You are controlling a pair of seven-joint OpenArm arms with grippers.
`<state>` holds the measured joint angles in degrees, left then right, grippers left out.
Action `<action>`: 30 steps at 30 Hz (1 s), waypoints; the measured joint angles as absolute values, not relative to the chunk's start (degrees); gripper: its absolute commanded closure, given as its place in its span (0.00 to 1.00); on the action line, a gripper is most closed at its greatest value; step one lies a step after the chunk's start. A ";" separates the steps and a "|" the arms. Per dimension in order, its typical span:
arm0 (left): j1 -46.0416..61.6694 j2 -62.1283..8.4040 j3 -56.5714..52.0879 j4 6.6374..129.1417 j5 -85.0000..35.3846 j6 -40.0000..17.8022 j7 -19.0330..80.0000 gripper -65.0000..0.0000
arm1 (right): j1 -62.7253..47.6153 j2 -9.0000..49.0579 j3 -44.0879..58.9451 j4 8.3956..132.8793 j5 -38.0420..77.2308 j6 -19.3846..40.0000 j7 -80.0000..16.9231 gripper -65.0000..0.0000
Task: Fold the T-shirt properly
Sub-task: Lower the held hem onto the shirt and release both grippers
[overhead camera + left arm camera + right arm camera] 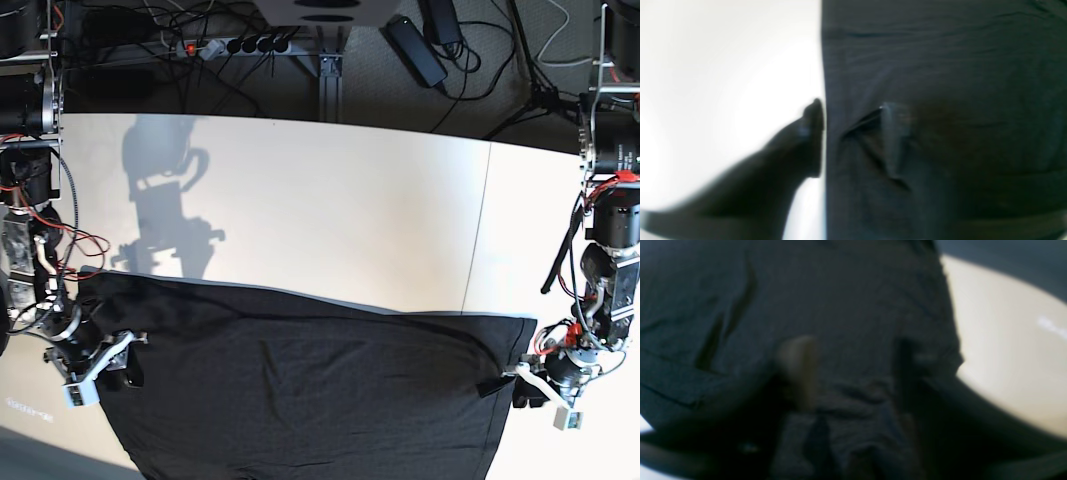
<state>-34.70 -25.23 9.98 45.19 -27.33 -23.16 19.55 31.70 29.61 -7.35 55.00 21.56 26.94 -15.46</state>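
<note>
The T-shirt is shown spread over the near half of the white table, its lower part cut off by the bottom of the base view; a straight far edge is seen running across the table, and no graphic is visible on the upper face. At the shirt's side edges the two claws are placed: the right gripper is seen with its fingers parted over rumpled cloth, nothing being pinched between them, and the left gripper straddles the shirt's straight side edge, one finger over bare table and one over the cloth, the jaws apart and not clamped. Folding is judged to be at an early to middle stage, with further folds left. Beyond the far edge, bare tabletop is left open for carrying cloth; cables lie past the table's back.
</note>
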 measured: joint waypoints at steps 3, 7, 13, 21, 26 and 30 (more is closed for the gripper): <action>-32.56 -22.94 10.94 44.95 -23.97 -23.16 18.31 1.00 | 31.73 27.75 -7.35 52.90 18.81 26.94 -15.59 1.00; -29.82 -21.87 11.33 44.14 -21.23 -22.94 18.61 1.00 | 31.75 27.14 -7.35 49.10 18.41 26.94 -15.66 1.00; -29.52 -20.16 11.29 39.72 -19.18 -20.99 17.10 1.00 | 31.59 26.83 -7.33 43.16 17.69 26.94 -16.23 1.00; -30.04 -19.53 11.18 38.59 -17.10 -20.75 18.68 1.00 | 28.08 26.83 -7.07 42.83 19.53 26.89 -16.99 1.00; -29.95 -19.57 11.18 40.21 -17.10 -20.73 22.65 1.00 | 25.65 27.03 -6.81 44.86 23.16 26.81 -19.00 1.00; -26.76 -20.43 11.14 45.39 -17.32 -20.56 24.91 1.00 | 22.04 27.86 -5.93 50.50 25.52 26.79 -23.57 1.00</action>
